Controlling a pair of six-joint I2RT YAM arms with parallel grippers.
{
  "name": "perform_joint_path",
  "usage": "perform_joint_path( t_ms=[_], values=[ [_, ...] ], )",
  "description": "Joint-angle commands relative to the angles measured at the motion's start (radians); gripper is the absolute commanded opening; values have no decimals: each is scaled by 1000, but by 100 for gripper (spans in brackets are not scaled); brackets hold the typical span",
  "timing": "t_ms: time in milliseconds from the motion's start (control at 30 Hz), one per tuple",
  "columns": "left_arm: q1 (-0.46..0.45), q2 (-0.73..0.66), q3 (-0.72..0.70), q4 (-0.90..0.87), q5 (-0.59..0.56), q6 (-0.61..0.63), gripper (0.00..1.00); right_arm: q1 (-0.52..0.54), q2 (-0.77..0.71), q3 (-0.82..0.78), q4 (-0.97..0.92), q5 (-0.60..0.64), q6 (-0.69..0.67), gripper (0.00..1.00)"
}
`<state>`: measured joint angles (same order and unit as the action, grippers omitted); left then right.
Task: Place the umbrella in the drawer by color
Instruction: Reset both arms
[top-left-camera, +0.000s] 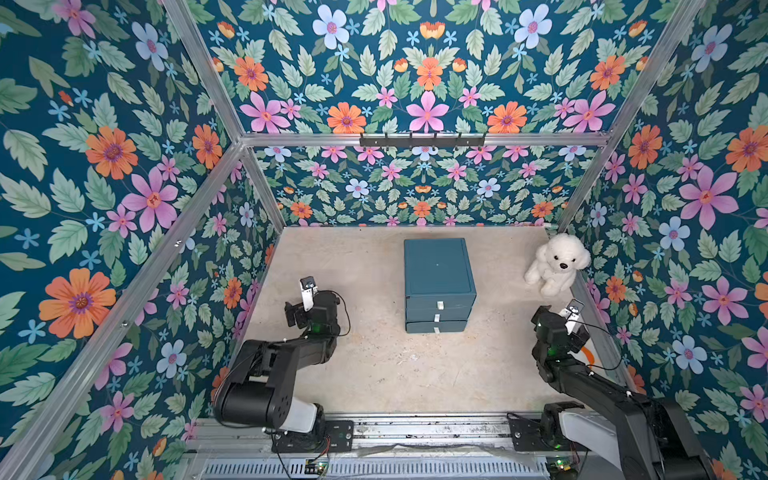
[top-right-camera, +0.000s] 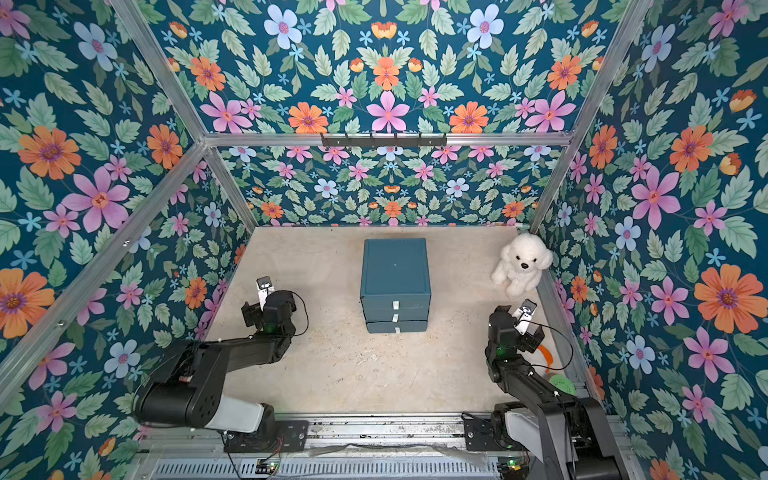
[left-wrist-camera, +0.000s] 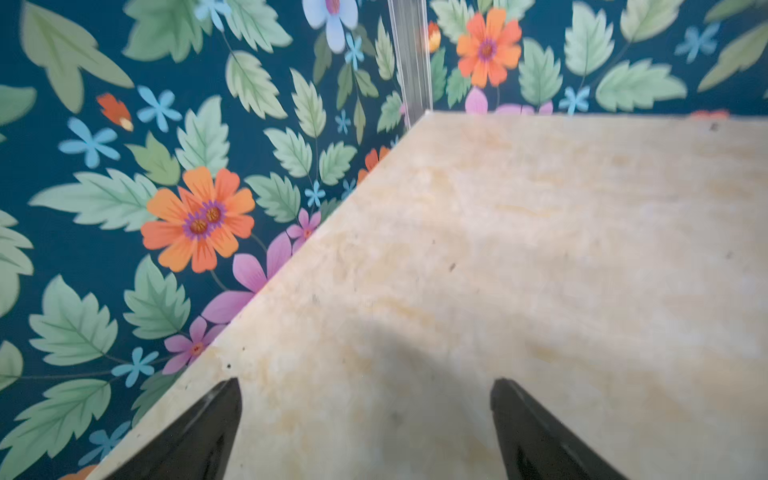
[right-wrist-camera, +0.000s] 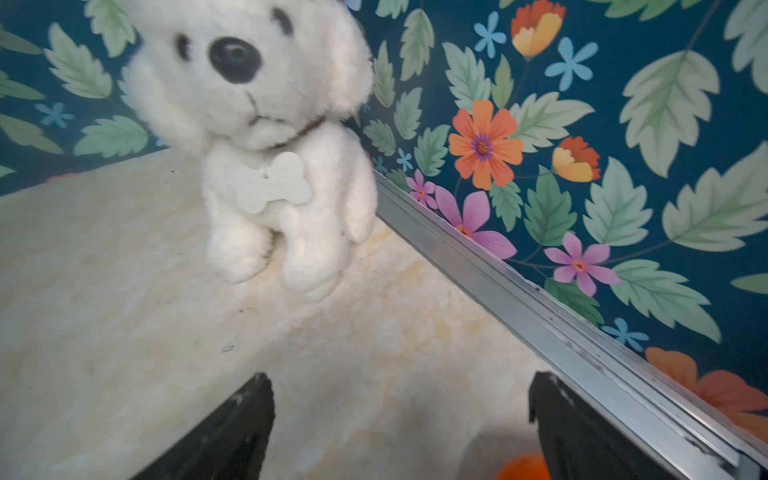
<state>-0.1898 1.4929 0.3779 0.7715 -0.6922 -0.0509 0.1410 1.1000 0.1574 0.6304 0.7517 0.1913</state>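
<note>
The teal drawer cabinet (top-left-camera: 438, 270) (top-right-camera: 395, 268) stands mid-table in both top views, its three drawer fronts with white tabs (top-left-camera: 436, 318) all shut. Of the umbrella I see only a curved orange piece (top-right-camera: 545, 356) (top-left-camera: 587, 354) beside the right arm and an orange patch (right-wrist-camera: 521, 467) under the right gripper; the rest is hidden. My right gripper (right-wrist-camera: 401, 376) is open and empty over the table near the right rail. Beside the left wall my left gripper (left-wrist-camera: 366, 380) is also open over bare table, holding nothing.
A white plush dog (top-left-camera: 555, 262) (right-wrist-camera: 266, 145) sits in the back right corner, just ahead of the right gripper. A green round thing (top-right-camera: 562, 384) lies by the right arm's base. Metal rails (right-wrist-camera: 519, 291) edge the table (top-left-camera: 374, 365), and floral walls close it in.
</note>
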Motion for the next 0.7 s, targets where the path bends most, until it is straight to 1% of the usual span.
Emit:
perform_joint_path(
  t_ms=[0,33,67,100,133,167,200,233,267,300,333,367,400,433,500,567,633,667],
  values=[
    [13,24,9,205,137,47,99,-9,19,-71,408,-172,-73,99],
    [15,45,-20,295,138,58,99,-11,42,-86,486,-185,-91,99],
    [23,74,-61,420,140,66,100,-15,72,-94,553,-186,-100,99],
    [34,72,-76,444,175,69,100,-21,99,-98,605,-211,-116,99],
    [49,49,-60,345,220,43,100,-32,135,-100,655,-266,-135,99],
    [69,58,-57,360,259,35,100,-50,202,-100,722,-309,-143,99],
    [85,67,-59,377,298,33,99,-59,267,-99,791,-326,-145,99],
    [109,61,-53,336,367,20,100,-66,351,-94,877,-352,-153,99],
    [128,73,-70,381,416,14,100,-68,403,-79,932,-352,-187,99],
    [133,99,-98,460,433,19,99,-79,362,-56,784,-393,-170,99],
    [132,134,-116,554,423,36,100,-128,323,-29,673,-489,-123,99],
    [133,108,-101,455,427,16,99,-164,357,-51,787,-555,-112,99],
    [137,99,-97,441,435,11,100,-171,359,-51,786,-559,-106,99],
    [139,115,-106,499,435,18,100,-171,325,-35,686,-560,-100,99],
    [139,102,-101,452,431,15,100,-170,358,-51,780,-552,-109,99],
    [136,110,-104,475,421,19,100,-167,329,-37,701,-545,-105,99],
    [136,104,-103,459,422,17,100,-166,352,-49,769,-543,-111,99],
    [136,107,-102,466,421,19,100,-165,347,-44,745,-550,-114,99]
  ],
)
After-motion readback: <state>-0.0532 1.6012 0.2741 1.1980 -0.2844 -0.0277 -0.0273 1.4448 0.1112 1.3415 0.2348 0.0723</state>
